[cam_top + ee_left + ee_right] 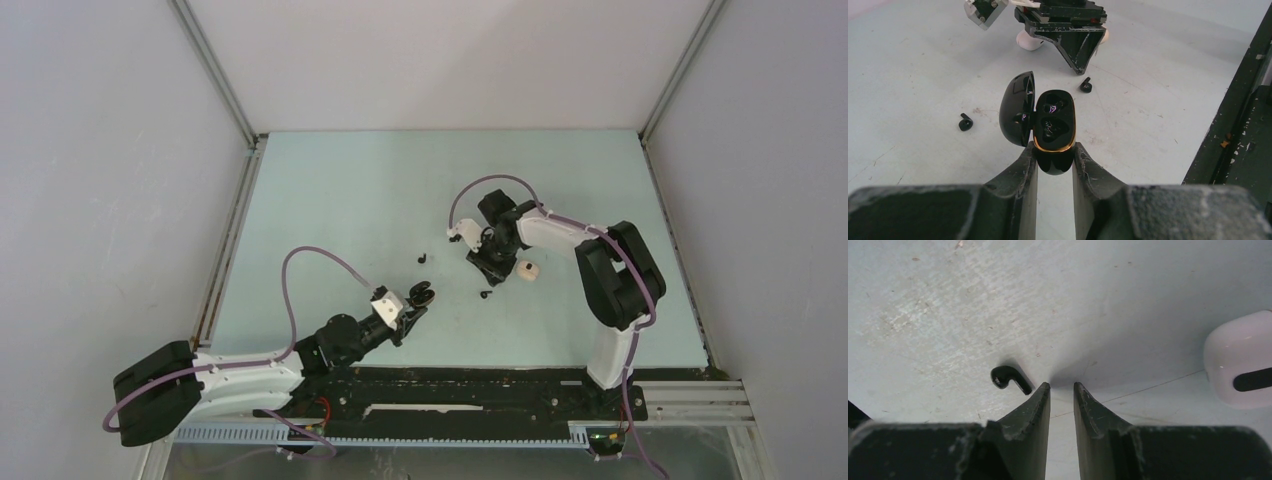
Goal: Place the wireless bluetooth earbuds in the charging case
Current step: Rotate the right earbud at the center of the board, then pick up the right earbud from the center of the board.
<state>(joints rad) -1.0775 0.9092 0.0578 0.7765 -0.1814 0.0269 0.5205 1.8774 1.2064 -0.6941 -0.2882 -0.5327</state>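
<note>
Two grippers, one charging case and two loose earbuds, noted as they stood.

Item 1, left gripper [1054, 156]: its fingers were pressed against both sides of the black charging case [1054, 125], pinching its lower end. The lid [1017, 107] stood hinged open to the left, and a gold rim ran round the mouth. Whether the two dark wells held anything could not be made out.

Item 2, right gripper [1062, 387]: it pointed down at the table [350, 200]. Its fingertips were parted by only a narrow gap, with nothing between them.

Item 3, first black earbud [1009, 378]: it lay on the table just beside the outer face of one right fingertip, stem toward it and outside the gap. Contact could not be judged. It lay well apart from the held case.

Item 4, second black earbud [965, 122]: it lay on the table to the left of the open lid. It was near the case and touched by neither gripper.

Item 5, white rounded item [1240, 360], with a dark slot: it sat on the table on the far side of the right gripper from the first earbud, apart from the fingers.
</note>
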